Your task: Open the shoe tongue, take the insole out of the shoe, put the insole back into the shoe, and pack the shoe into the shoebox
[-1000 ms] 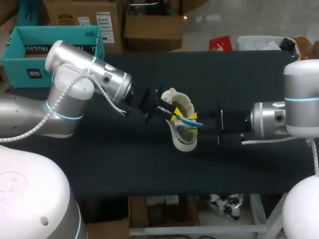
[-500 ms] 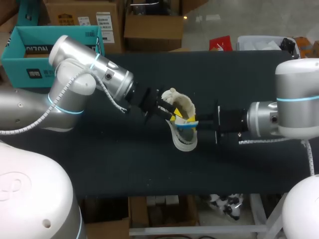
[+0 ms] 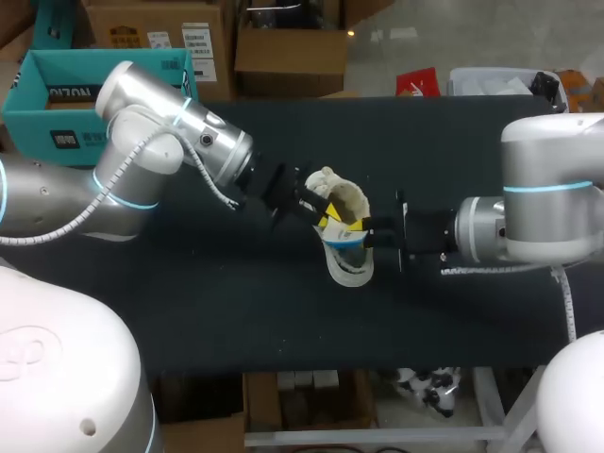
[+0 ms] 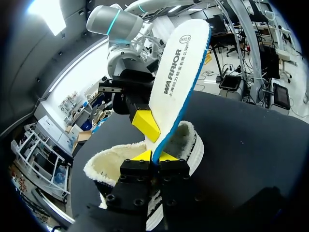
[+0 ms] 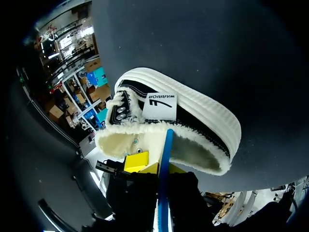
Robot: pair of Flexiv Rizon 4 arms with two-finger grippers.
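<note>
A black-and-white shoe point(image 3: 350, 266) with fleece lining lies mid-table. Its insole point(image 3: 349, 226), white with a blue edge, sticks up out of the opening. My left gripper point(image 3: 327, 214) is shut on the insole's lower end; in the left wrist view the insole point(image 4: 178, 77) rises upright from between the yellow tips of that gripper point(image 4: 154, 155) above the shoe point(image 4: 113, 162). My right gripper point(image 3: 364, 229) comes from the opposite side. In the right wrist view the insole's blue edge point(image 5: 165, 142) runs between this gripper point(image 5: 158, 166), shut on it, just over the shoe point(image 5: 193, 116).
A teal open box point(image 3: 38, 127) stands at the table's far left corner, behind my left arm. The dark tabletop point(image 3: 236, 311) stretches in front of and behind the shoe.
My right arm has slid left toward the shoe and its fingers have closed on the insole. My left arm has kept its grip and barely shifted.
</note>
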